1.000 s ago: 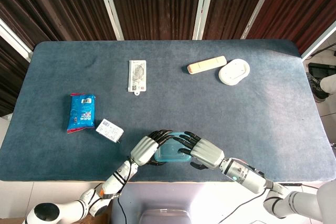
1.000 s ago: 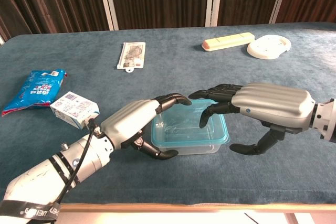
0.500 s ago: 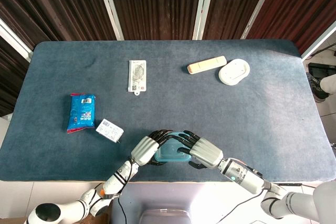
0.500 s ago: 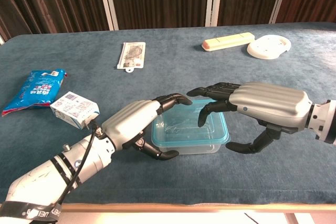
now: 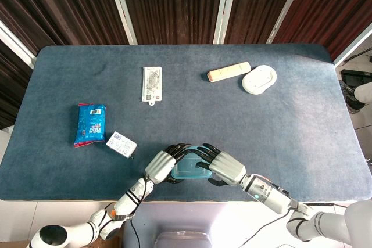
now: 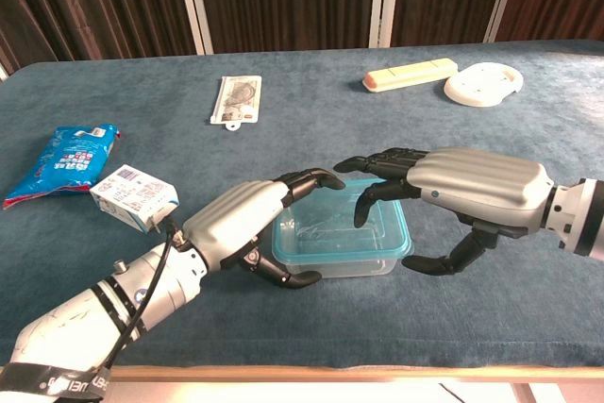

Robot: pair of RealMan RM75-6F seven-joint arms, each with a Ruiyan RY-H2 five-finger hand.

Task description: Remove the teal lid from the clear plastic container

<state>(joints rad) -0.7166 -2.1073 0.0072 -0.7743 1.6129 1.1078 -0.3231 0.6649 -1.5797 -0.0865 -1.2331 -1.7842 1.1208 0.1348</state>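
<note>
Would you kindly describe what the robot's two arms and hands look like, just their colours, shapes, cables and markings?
Both hands, the left hand and the right hand, have ribbed silver-grey backs and glossy black fingers. The forearms are white and grey with black bands. A thin black cable runs along the left arm, which also bears a black strip with pale lettering.

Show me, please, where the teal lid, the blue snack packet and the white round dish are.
teal lid (image 6: 330, 228): chest view, on its flat top.
blue snack packet (image 5: 89, 124): head view, on its middle.
white round dish (image 5: 259, 79): head view, on its centre.

Blue-covered table (image 5: 290, 126); dark slatted wall (image 5: 168, 4) behind, white posts
</note>
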